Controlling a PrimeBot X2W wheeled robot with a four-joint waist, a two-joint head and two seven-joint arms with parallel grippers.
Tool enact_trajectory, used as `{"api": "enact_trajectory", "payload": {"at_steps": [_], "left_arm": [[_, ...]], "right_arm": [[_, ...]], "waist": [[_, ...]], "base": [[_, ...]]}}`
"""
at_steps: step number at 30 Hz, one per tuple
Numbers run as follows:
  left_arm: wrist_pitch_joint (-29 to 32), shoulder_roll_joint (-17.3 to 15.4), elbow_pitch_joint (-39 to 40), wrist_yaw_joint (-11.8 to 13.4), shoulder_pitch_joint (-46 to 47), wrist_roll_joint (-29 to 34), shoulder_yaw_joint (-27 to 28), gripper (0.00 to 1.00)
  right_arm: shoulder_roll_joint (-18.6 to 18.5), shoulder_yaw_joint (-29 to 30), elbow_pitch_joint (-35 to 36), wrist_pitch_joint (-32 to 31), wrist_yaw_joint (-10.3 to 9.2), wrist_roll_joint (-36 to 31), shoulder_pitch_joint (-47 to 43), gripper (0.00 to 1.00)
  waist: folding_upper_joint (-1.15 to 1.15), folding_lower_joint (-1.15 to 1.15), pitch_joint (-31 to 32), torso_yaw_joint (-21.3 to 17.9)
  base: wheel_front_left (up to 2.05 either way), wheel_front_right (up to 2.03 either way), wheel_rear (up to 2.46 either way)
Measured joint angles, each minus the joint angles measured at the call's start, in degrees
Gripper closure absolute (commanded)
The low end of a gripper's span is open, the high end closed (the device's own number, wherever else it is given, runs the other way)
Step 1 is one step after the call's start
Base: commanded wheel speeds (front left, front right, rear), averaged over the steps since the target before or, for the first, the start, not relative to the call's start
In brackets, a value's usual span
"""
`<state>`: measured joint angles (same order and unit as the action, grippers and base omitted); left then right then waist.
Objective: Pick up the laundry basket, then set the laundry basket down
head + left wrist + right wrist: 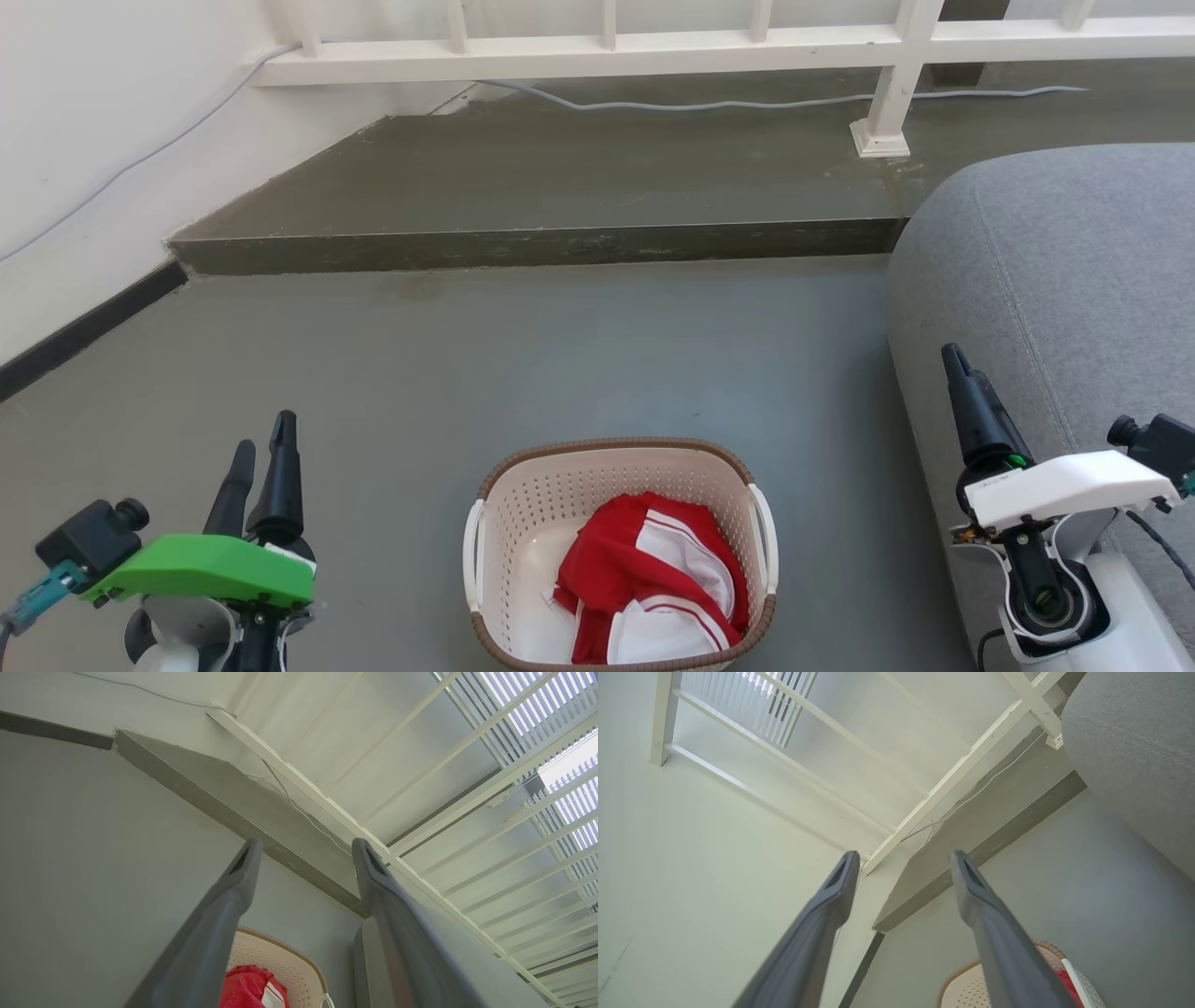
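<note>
A rounded-rectangular cream plastic laundry basket (569, 490) with perforated walls and a brown woven-look rim stands on the smooth grey concrete floor (560, 355), low in the middle of the head view. A white handle (473, 551) runs along its left side and another (766, 537) along its right. Inside it lies a crumpled red and white striped garment (653, 579), heaped toward the right half, with bare cream bottom showing on the left.

The left gripper (265, 437), under a bright green cover, hovers to the left of the basket and well apart from it. Its two long dark fingers point away from the robot. In the left wrist view they stand spread, with only floor and step in the gap, and the basket's far corner shows low between them.

The right gripper (903, 856), under a white cover, hovers to the right of the basket, also well apart from it. Its fingers are likewise spread with nothing between them. In the right wrist view the basket's rim peeks out beside the right-hand finger.

A rounded grey fabric sofa (1074, 280) sits to the right of the basket, and in the head view the right gripper shows in front of it. Beyond the basket a raised grey concrete step (560, 177) crosses the floor. A white painted railing (607, 42) stands on it, and a thin grey cable (747, 103) runs along it. A white wall (93, 140) with a dark skirting strip closes the far left of the basket.
</note>
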<state>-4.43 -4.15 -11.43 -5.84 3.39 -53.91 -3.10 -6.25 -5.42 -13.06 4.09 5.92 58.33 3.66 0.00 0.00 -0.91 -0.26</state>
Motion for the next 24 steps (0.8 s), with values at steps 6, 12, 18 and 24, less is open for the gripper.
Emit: {"api": "enact_trajectory", "payload": {"at_steps": [6, 12, 18, 24], "left_arm": [[-1.2, 0.8, 0.0, 0.3, 0.0, 4.9, -0.6, 0.0], [-2.2, 1.0, 0.5, 0.3, 0.0, 9.0, -0.8, 0.0], [-3.4, 1.1, 0.9, 0.3, 0.0, 13.5, -1.1, 0.0], [-4.7, 1.3, 1.2, 0.3, 0.0, 18.6, -1.5, 0.0]], "right_arm": [[0.4, -0.9, 0.0, 1.1, -0.71, -4.7, 0.2, 0.0], [0.5, -1.9, 0.1, 2.3, -1.0, -8.9, 0.7, 0.0], [0.8, -2.7, 0.4, 3.5, -1.07, -13.4, 0.7, 0.0], [0.8, -3.6, 0.5, 5.0, -1.47, -18.8, 1.1, 0.0]], "waist": [[0.0, 0.0, 0.0, 0.0], [0.0, 0.0, -0.1, 0.0], [0.0, 0.0, -0.1, 0.0], [0.0, 0.0, -0.1, -0.2]], "base": [[0.0, 0.0, 0.0], [0.0, 0.0, 0.0], [0.0, 0.0, 0.0], [0.0, 0.0, 0.0]]}}
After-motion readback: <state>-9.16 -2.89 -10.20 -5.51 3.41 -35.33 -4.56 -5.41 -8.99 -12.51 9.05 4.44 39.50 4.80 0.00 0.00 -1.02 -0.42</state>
